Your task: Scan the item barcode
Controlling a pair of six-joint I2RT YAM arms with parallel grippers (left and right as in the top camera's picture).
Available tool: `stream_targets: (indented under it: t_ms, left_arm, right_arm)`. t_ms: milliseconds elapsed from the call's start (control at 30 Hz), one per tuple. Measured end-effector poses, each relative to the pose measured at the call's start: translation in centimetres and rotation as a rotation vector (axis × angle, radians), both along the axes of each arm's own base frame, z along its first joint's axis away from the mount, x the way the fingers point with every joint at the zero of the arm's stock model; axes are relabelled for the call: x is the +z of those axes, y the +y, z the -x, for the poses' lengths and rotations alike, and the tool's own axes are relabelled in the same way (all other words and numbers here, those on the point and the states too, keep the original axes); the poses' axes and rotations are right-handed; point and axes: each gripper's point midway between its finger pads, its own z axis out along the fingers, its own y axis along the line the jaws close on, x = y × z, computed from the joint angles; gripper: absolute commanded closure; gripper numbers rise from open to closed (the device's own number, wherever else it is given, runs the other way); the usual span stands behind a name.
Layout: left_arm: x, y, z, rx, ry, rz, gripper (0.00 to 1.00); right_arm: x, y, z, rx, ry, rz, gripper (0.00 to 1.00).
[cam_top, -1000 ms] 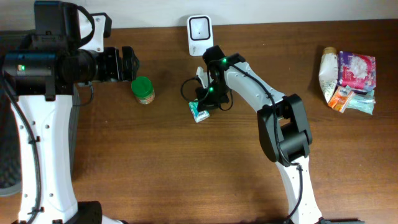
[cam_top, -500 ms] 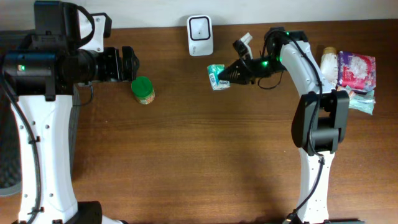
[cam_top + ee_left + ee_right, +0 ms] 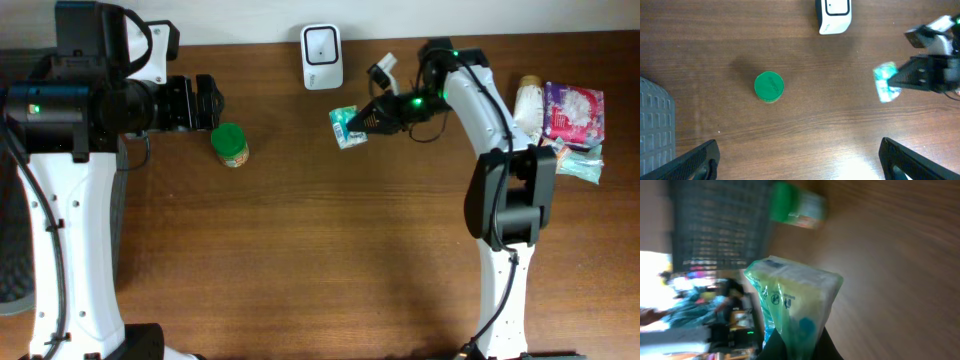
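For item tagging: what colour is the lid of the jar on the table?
The lid is green; the left wrist view shows it best.

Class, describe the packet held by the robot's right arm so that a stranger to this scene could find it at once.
Find the white scanner at the back edge of the wooden table. Just to its right and nearer the front, the right gripper is shut on a small packet. It is teal and white soft plastic, unlike the green-lidded jar off to the left.
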Motion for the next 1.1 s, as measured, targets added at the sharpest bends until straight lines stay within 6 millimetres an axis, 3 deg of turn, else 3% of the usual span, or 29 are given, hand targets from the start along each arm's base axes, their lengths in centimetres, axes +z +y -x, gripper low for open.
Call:
stream_targets:
  t_ms: [100,133,167,233,333,433,500,567,700,767,833,867,967,1000,1033,1067,1100]
  left_arm:
    - [0.0,0.0,0.0,0.0,-0.001,0.0,0.01]
    - [0.0,0.0,0.0,0.0,-0.001,-0.001,0.01]
    - [0.0,0.0,0.0,0.0,0.0,-0.001,0.01]
    - [0.0,0.0,0.0,0.0,-0.002,0.0,0.01]
    - [0.0,0.0,0.0,0.0,0.0,-0.001,0.01]
    - [0.0,0.0,0.0,0.0,-0.001,0.0,0.01]
    - [0.0,0.0,0.0,0.0,-0.002,0.0,0.01]
    - [0.0,0.0,0.0,0.0,-0.001,0.0,0.01]
    - [0.0,0.0,0.0,0.0,-0.001,0.0,0.01]
    - [0.0,0.0,0.0,0.0,0.0,0.0,0.01]
    - [0.0,0.0,0.0,0.0,-0.001,0.0,0.01]
    - [0.0,0.0,0.0,0.0,-0.001,-0.001,0.01]
    - [0.0,0.0,0.0,0.0,-0.001,0.0,0.01]
    - [0.0,0.0,0.0,0.0,-0.001,0.0,0.01]
    - [0.0,0.0,0.0,0.0,0.001,0.0,0.01]
    - [0.0,0.0,0.0,0.0,-0.001,0.0,0.01]
    - [0.0,0.0,0.0,0.0,-0.001,0.0,0.01]
  right_arm:
    - [-2.8,-1.1,-2.6,-0.118,-0.034,0.412,0.96]
    - [-2.9,-1.7,-4.2,-0.169,-0.101,0.518,0.96]
    - [-2.5,-2.4,-7.0,-0.26,-0.229,0.662,0.96]
    - [-2.1,-3.2,-10.2,-0.344,-0.411,0.827,0.96]
    - [1.4,-3.4,-15.2,-0.451,-0.742,1.005,0.95]
    - [5.8,-2.5,-18.8,-0.508,-1.016,1.023,0.96]
    - [7.0,-2.0,-20.1,-0.507,-1.122,1.02,0.96]
    - [6.0,-1.1,-21.0,-0.45,-1.188,1.021,0.96]
    - [1.4,1.9,-20.8,-0.314,-1.193,0.985,0.96]
    - [1.2,3.1,-20.5,-0.299,-1.204,0.965,0.96]
    - [1.4,2.7,-20.6,-0.357,-1.177,0.98,0.96]
    - [1.1,2.0,-20.5,-0.422,-1.112,0.986,0.96]
    - [1.2,-3.4,-19.2,-0.566,-0.886,1.041,0.96]
    - [1.4,-6.8,-17.9,-0.602,-0.769,1.08,0.96]
    - [2.1,-11.9,-16.3,-0.664,-0.634,1.13,0.96]
    - [3.0,-15.8,-15.5,-0.734,-0.563,1.158,0.96]
    - [2.7,-19.6,-13.5,-0.745,-0.45,1.214,0.96]
